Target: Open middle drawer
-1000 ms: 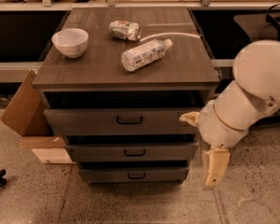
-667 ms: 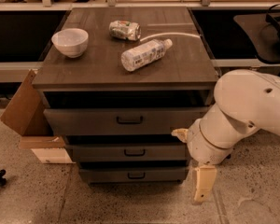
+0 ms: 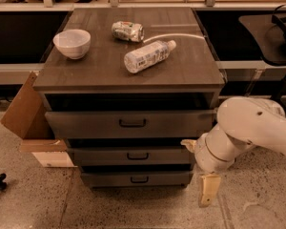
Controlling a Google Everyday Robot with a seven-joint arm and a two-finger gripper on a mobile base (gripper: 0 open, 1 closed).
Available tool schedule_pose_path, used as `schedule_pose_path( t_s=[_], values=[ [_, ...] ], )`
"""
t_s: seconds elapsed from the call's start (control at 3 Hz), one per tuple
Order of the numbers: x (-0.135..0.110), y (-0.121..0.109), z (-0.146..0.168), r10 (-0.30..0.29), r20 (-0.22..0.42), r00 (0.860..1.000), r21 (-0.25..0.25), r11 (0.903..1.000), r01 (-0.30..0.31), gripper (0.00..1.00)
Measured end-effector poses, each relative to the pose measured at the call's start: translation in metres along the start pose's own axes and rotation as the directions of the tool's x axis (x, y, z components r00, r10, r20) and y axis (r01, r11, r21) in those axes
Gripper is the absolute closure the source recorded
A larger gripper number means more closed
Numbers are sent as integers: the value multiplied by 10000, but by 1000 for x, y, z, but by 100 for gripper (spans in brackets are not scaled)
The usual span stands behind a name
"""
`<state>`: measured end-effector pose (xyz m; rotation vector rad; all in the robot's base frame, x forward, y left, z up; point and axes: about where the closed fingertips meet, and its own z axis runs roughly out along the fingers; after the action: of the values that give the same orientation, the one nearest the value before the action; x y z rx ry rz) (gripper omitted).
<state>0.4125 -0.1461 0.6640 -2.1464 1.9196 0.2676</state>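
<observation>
Camera view: speckled floor [image 3: 38, 199] beneath; bench [image 3: 86, 73] left of end effector [image 3: 206, 194], grip open. Cardboard box [image 3: 21, 106] far left. Middle drawer [image 3: 100, 156] just left, slightly above. Bottle [image 3: 148, 56], bowl [image 3: 72, 43], can [image 3: 127, 31] on bench, higher left.

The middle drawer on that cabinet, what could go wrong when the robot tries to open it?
The gripper hangs low beside the cabinet, pointing floorward; swinging in, the arm might knock the cabinet's corner. The middle drawer has a small handle much like the bottom drawer just below, so it could hook the wrong one. A jolt might roll the bottle lying on top.
</observation>
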Motion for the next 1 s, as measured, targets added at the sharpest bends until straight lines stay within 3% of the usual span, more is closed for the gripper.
schedule_pose_path(
  t_s=[0.67,1.0],
  values=[
    [47,-25,95,-346,-190,9992,85,9994,348,0],
    [66,-33,162,-194,-25,9998,-380,9991,193,0]
  ],
)
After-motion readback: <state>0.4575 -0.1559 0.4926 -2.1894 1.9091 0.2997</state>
